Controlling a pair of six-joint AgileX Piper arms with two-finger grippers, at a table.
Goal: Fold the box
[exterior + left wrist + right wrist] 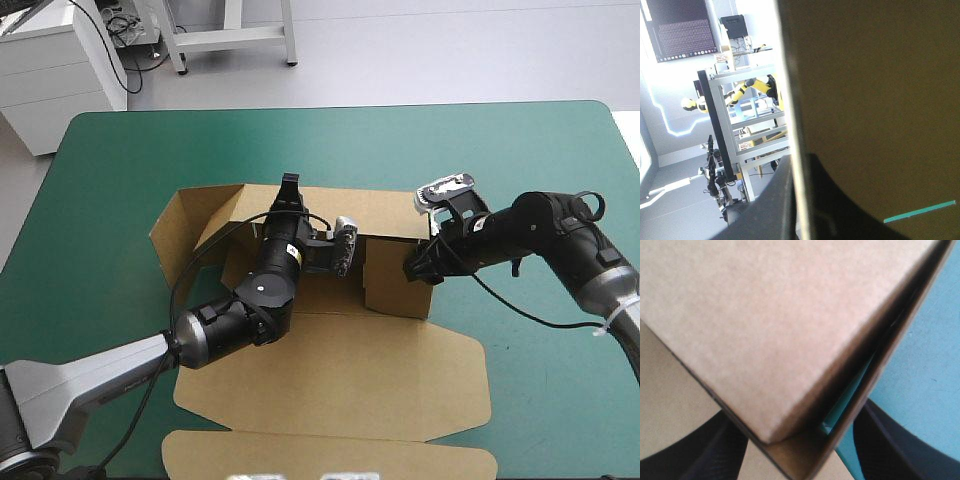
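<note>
The brown box [340,370] lies mid-table with its back and side walls partly raised and its lid flat toward the near edge. My left gripper [290,192] reaches over the tray to the top of the back wall. In the left wrist view the board [870,100] stands edge-on between the black fingers [765,210], so this gripper [799,167] is shut on it. My right gripper [418,268] sits at the box's right back corner. In the right wrist view its fingers [905,445] stand wide apart, open, straddling the corner of the box [770,325].
The left side flap [175,228] leans outward over the teal-green cover [540,150]. The lid's front flap [330,455] lies close to the table's near edge. A white cabinet [50,70] stands beyond the far left corner.
</note>
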